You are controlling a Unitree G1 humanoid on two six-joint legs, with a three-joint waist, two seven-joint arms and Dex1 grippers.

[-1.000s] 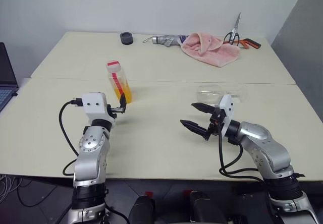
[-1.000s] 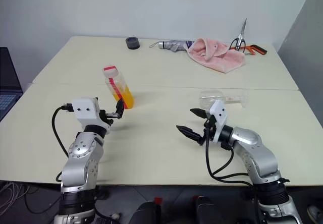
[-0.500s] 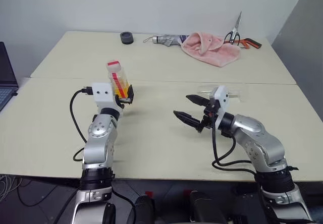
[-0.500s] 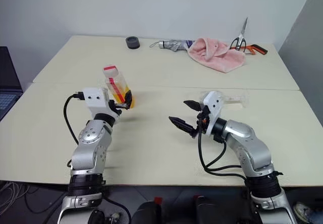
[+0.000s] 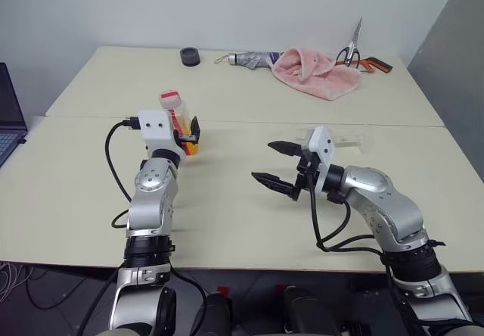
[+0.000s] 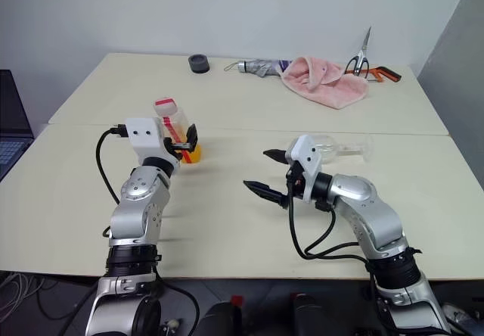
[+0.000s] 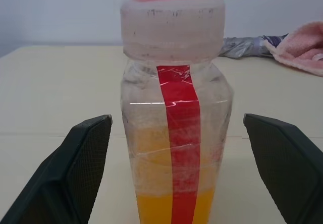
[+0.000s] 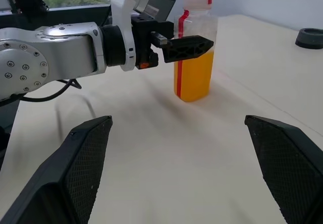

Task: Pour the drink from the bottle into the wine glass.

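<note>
My left gripper (image 7: 174, 173) is spread wide, with one black finger (image 7: 75, 168) on each side of the bottle (image 5: 178, 121) and a gap between each finger and the plastic, so I am not pinching it yet; the bottle stands upright on the table (image 5: 227, 200), left of the middle of the head picture; it has a white cap with red on top and a red stripe down its front; the drink (image 7: 151, 204) is orange and fills the lower part of the bottle; my right gripper (image 5: 275, 165) is near the middle of the picture, above the table, with its two black fingers far apart and nothing between them; the wine glass (image 5: 339, 137) lies on its side just behind my right hand, right of the middle; at the top of the picture, at the far end of the table, are a pink towel (image 5: 314, 70), scissors (image 5: 352, 47), a folded umbrella (image 5: 249, 60) and a small black ring (image 5: 190, 56); a laptop (image 5: 9, 120) peeks in at the left edge.
</note>
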